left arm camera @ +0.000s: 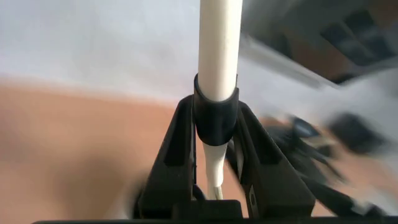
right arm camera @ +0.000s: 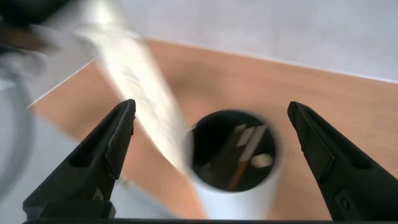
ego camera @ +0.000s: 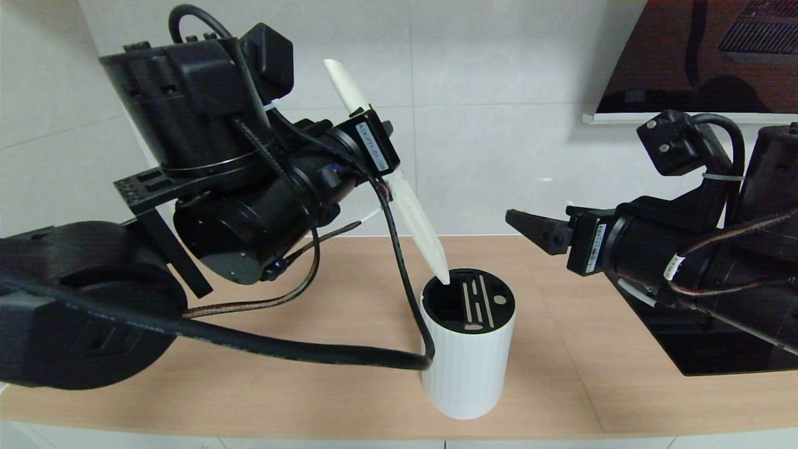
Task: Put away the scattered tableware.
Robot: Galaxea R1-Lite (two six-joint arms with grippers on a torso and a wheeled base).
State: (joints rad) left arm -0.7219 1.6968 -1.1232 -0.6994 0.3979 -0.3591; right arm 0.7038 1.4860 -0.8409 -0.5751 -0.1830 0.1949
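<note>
Your left gripper [ego camera: 374,148] clamps a white knife [ego camera: 421,224], its tip at the holder [ego camera: 467,368] near the counter [ego camera: 548,374] front edge. Your right gripper [right arm camera: 211,107] gapes wide.

Light wood table [ego camera: 299,380] with a black cooktop [ego camera: 698,352] at right, white tiled wall [ego camera: 499,93] behind, dark hood [ego camera: 673,62] above.

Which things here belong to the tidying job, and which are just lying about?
Job in hand:
- white utensil holder, black slotted top
- white knife, gripped by the left hand, tip at the holder's mouth
- right hand, open, nearby

Lying about:
- black cooktop
- range hood
- wooden countertop
</note>
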